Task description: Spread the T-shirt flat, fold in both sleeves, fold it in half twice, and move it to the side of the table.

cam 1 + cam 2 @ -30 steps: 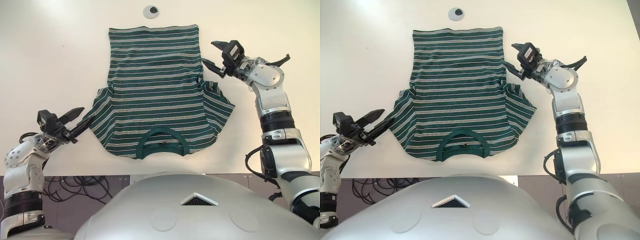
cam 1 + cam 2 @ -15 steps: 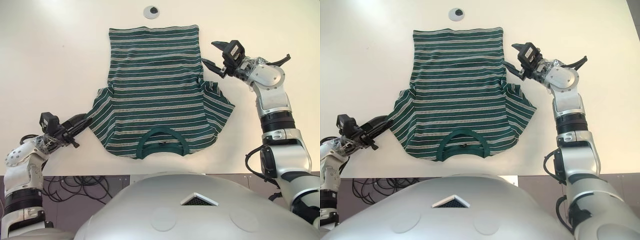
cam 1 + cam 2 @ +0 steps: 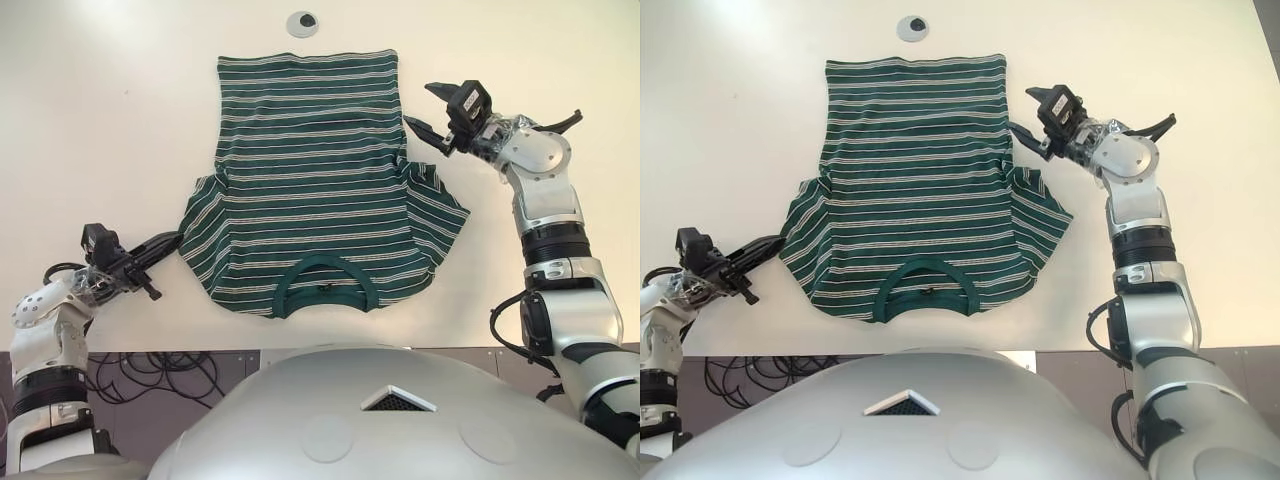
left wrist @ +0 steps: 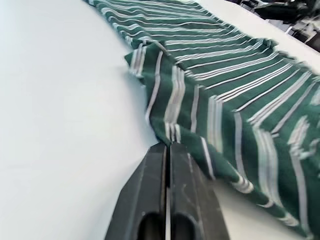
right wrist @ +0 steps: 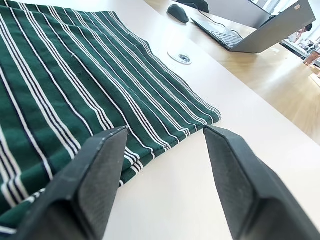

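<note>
T-shirt (image 3: 310,190), green white-striped knit, flat on smooth white table (image 3: 100,110).

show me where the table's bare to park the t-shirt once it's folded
Wide bare table left of the T-shirt, beyond the left gripper; another patch right of the right gripper. Crowded near both grippers and the grommet.

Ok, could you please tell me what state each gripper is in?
Left gripper: shut on the T-shirt sleeve edge.
Right gripper: open, holding nothing.

T-shirt (image 3: 310,180) on table (image 3: 100,100)
</note>
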### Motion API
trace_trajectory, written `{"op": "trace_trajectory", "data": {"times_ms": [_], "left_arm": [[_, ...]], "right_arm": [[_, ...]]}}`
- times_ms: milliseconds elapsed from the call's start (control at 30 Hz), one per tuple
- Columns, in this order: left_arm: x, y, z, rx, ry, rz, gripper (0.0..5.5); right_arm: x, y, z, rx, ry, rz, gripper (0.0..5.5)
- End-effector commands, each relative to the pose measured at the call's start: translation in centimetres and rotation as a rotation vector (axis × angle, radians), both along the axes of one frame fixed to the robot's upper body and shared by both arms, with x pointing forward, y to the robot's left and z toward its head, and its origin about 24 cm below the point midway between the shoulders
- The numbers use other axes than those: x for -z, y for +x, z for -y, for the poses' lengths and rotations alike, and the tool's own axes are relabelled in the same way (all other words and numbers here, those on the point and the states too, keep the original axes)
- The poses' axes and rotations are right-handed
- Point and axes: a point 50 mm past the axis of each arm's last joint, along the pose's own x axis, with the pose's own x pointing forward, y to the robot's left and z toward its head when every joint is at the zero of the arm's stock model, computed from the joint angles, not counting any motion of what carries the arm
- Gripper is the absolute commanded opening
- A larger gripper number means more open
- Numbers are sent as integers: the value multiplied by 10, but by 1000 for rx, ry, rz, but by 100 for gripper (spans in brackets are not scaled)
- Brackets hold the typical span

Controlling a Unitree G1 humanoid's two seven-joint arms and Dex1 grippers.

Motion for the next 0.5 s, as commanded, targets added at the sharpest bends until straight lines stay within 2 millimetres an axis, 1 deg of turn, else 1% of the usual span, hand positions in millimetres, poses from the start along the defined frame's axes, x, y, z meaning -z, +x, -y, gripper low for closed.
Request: {"op": "trace_trajectory", "data": {"times_ms": [33,167,333,433,500], "left_arm": [[-16,11,4,27,-129,60,3],[-25,19,13,75,-223,91,3],[-23,33,33,125,-303,113,3],[-18,41,48,175,-305,118,3],[-14,46,59,198,-301,123,3]], "right_arm": [[-6,4,7,23,3,20,280],[-6,4,7,25,10,22,280],[-8,1,9,31,32,26,280],[-6,-2,15,49,43,21,280],[-7,-7,20,59,91,-2,280]]}}
